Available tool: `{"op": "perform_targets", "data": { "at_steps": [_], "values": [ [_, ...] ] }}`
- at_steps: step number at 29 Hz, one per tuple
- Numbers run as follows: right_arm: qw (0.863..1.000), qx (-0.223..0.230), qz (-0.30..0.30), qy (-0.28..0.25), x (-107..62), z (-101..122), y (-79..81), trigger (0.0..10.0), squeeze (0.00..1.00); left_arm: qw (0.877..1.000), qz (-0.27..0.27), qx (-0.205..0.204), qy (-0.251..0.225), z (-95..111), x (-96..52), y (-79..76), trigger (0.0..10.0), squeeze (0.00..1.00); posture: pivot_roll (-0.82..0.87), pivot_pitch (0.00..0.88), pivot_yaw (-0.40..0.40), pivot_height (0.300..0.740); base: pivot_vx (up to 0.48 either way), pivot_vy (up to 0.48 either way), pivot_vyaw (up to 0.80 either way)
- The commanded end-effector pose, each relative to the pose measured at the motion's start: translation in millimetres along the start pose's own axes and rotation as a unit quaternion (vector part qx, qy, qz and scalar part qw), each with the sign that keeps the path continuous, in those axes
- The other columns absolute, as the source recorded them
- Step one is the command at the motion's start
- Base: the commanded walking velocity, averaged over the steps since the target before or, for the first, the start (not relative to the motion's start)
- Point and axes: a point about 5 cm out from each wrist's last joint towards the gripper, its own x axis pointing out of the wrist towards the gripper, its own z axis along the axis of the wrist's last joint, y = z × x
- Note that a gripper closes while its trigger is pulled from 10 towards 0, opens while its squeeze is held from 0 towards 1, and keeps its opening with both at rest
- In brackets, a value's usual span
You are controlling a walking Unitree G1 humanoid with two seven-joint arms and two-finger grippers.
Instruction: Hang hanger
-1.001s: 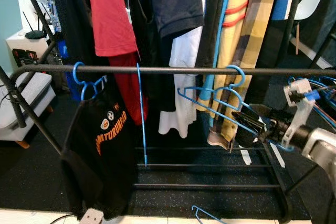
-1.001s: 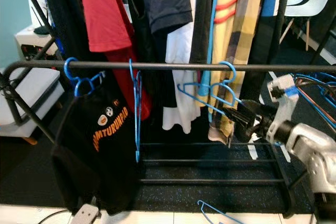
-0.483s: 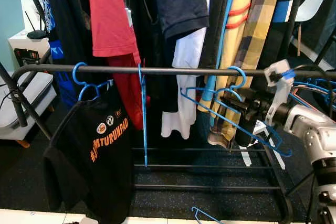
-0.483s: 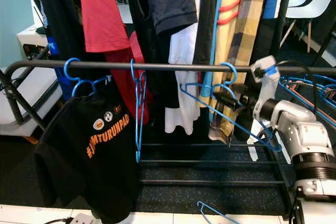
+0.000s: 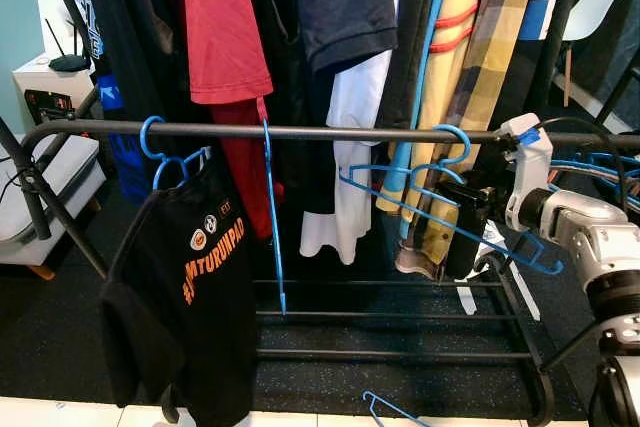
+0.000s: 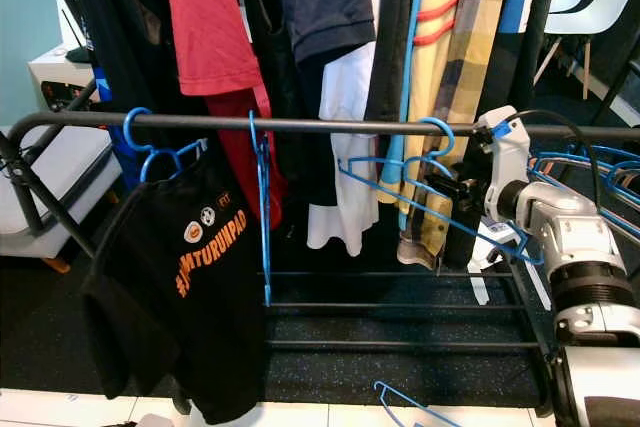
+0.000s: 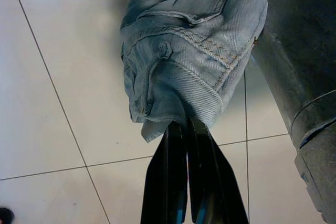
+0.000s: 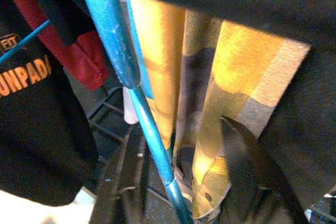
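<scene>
A blue wire hanger hangs by its hook from the black rail, right of middle. My right gripper is at the hanger's right side, just below the rail. In the right wrist view its fingers stand apart, open, and the hanger's blue bar runs between them, close to one finger. In the left wrist view my left gripper is shut on the edge of a light-blue denim garment over a white tiled floor.
A black T-shirt on a blue hanger hangs at the rail's left, with an empty blue hanger beside it. Shirts hang behind from a higher rail. More blue hangers bunch at the far right. Another hanger lies on the floor.
My right arm has moved and turned in towards the rail beside the hanger. The hanger's lower bar has shifted with it. The black T-shirt swings.
</scene>
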Motion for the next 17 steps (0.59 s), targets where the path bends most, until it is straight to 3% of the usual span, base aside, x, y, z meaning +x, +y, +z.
{"op": "perform_targets", "data": {
  "at_steps": [1,9,17],
  "values": [
    [1.000,-0.005,0.024,-0.006,3.6,5.6,3.7,0.0,0.00,1.000,0.005,-0.008,0.002,-3.7,-2.5,5.9,10.0,0.00,-0.08,0.023,0.024,0.740,0.000,0.000,0.00],
    [0.999,-0.009,0.052,-0.006,0.0,8.4,3.7,0.0,0.00,1.000,0.006,-0.008,-0.001,-0.7,-1.9,5.6,10.0,0.00,-0.09,0.007,0.026,0.740,0.000,0.000,0.00],
    [0.995,0.018,0.092,-0.038,-6.5,17.5,3.3,0.0,0.00,1.000,0.007,-0.007,-0.006,5.8,-0.6,5.1,10.0,0.00,-0.10,0.000,0.029,0.740,0.000,0.000,0.00]
  ]
}}
